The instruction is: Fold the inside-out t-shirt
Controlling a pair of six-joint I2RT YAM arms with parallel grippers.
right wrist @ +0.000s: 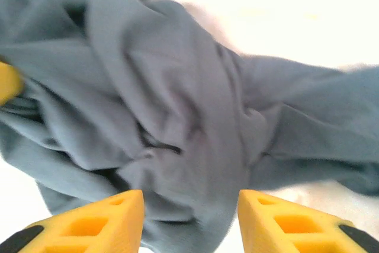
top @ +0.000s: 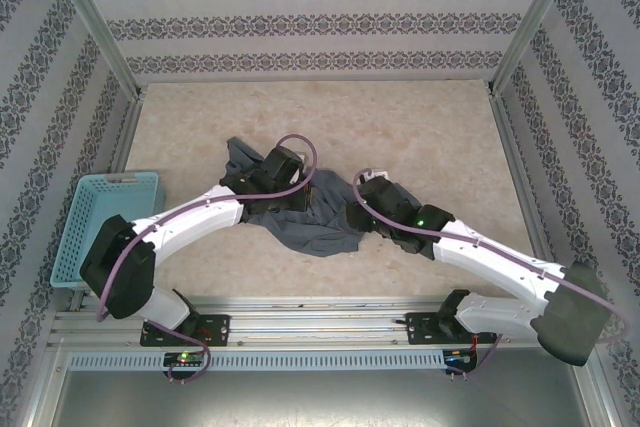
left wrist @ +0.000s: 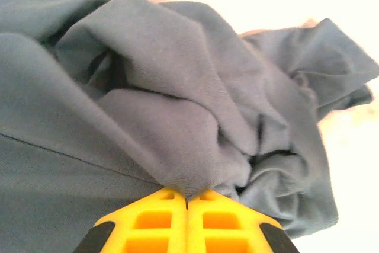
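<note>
The t-shirt (top: 305, 229) is plain slate-grey. The basket (top: 100, 183) is light blue, the counter (top: 300, 117) mottled beige. The walls (top: 300, 27) carry dark floral stripes. The left gripper (left wrist: 187, 198) and right gripper (right wrist: 190, 198) are yellow.

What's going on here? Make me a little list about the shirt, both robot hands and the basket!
t-shirt: dark grey, crumpled in a heap mid-table, not folded yet
left gripper: shut, pinching a fold of the shirt
right gripper: open, fingers spread over the cloth
basket: light blue, at the left side, apart from the shirt
table: pale, marbled top
</note>
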